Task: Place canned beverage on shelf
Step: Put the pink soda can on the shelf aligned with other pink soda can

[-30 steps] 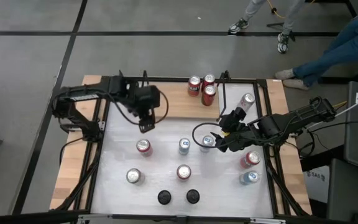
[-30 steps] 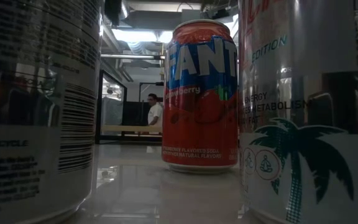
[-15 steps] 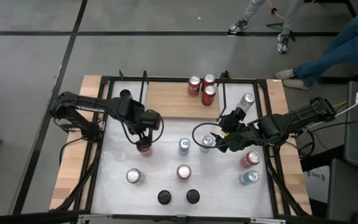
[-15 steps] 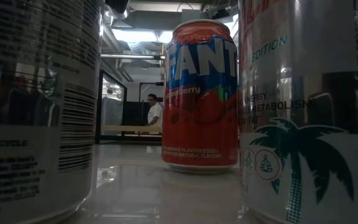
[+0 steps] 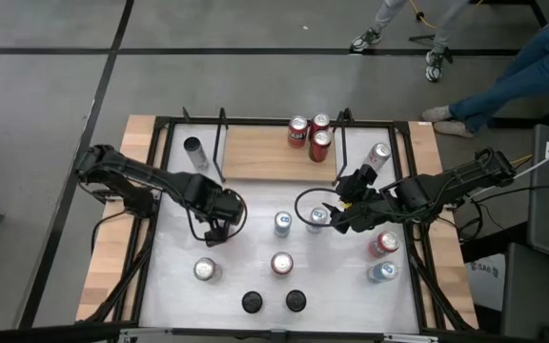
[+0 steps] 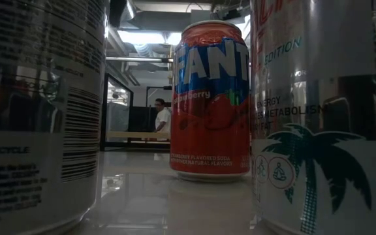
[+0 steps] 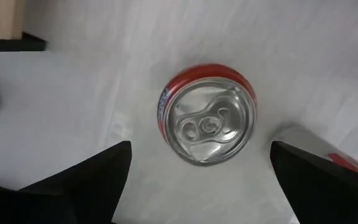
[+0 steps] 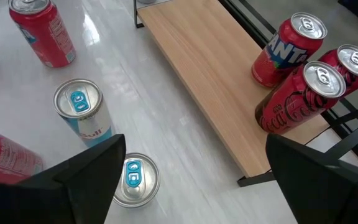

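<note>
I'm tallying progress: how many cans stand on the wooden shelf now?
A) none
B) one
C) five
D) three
D: three red cans stand clustered at one end of the shelf, also seen in the right wrist view; the other cans stand off it.

Robot lab or test workspace, not a home or shop. Bare grey concrete floor (image 5: 255,86) with dark tape lines around the rig. White surface (image 5: 255,243) sits inside a black metal frame (image 5: 155,191) with wooden planks (image 5: 103,257) along the sides, loose cables (image 5: 503,205) trailing off the right side. Two dark robot arms are mounted at the frame. People's legs and shoes (image 5: 434,65) stand on the floor near the rig. Low view shows exposed ceiling ducts (image 6: 155,19), strip lights, a doorway, and a person (image 6: 162,116) standing far back in the room.
</note>
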Controlling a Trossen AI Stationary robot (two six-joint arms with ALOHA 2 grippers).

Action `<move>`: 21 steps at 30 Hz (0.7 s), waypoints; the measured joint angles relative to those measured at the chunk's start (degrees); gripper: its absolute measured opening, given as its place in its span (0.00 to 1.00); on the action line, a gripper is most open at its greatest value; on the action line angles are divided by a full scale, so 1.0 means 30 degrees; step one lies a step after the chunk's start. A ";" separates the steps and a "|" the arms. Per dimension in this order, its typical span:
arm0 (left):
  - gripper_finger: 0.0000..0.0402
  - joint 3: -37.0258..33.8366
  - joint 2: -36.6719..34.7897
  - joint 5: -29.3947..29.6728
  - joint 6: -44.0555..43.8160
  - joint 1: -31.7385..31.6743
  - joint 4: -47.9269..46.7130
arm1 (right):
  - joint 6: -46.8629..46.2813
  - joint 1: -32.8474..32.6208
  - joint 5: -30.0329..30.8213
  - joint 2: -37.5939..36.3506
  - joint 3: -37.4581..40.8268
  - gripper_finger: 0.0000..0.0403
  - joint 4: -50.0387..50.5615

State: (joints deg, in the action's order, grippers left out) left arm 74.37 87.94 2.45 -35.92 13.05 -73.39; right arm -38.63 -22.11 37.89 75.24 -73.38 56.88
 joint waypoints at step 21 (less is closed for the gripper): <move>0.94 -0.2966 0.0000 0.1008 0.0095 0.0301 0.3390 | -0.0002 0.0000 0.0000 0.0000 0.0000 0.93 0.0000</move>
State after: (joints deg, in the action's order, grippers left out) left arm 65.47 87.94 5.48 -35.64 13.96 -63.22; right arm -38.64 -22.11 37.89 75.24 -73.38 56.88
